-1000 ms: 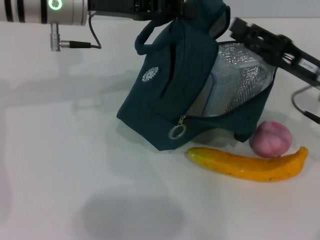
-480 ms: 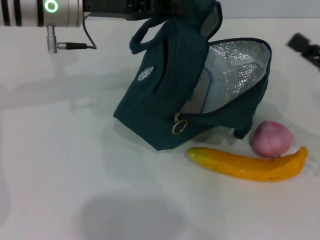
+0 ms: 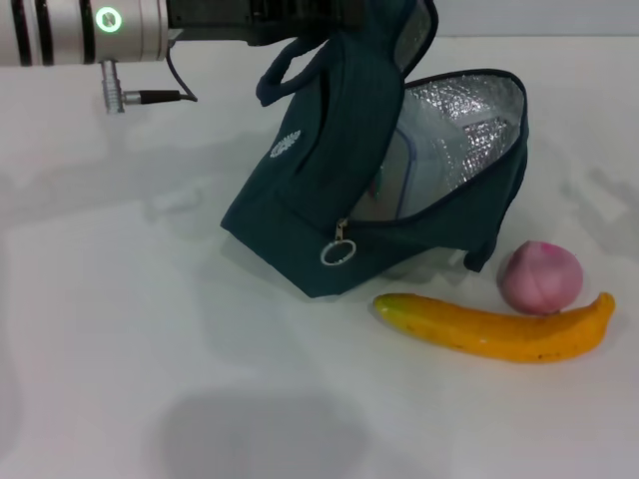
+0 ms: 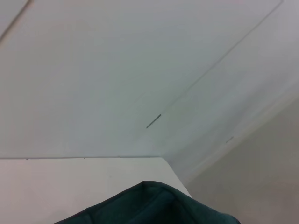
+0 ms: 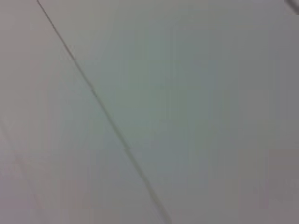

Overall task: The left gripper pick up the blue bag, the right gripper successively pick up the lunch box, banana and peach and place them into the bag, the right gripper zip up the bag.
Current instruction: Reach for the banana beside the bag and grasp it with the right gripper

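The blue bag [image 3: 329,190] stands tilted on the white table, its top flap raised and its silver-lined mouth facing right. My left gripper [image 3: 371,14] reaches in from the top left and is shut on the bag's top, its fingertips hidden by the fabric. A strip of the bag's fabric [image 4: 149,205] shows in the left wrist view. Inside the bag the lunch box [image 3: 397,180] leans, clear with a blue rim. The banana [image 3: 494,327] lies in front of the bag, and the peach [image 3: 540,277] sits just behind the banana's right end. My right gripper is out of view.
The zip pull ring [image 3: 337,251] hangs at the front corner of the bag's open mouth. The left arm's silver wrist [image 3: 80,30] with its green light and cable plug [image 3: 112,98] spans the top left. The right wrist view shows only a pale surface.
The right gripper has drawn back from the bag's mouth and left the view to the right. The bag has shifted slightly left, and its zip ring has swung.
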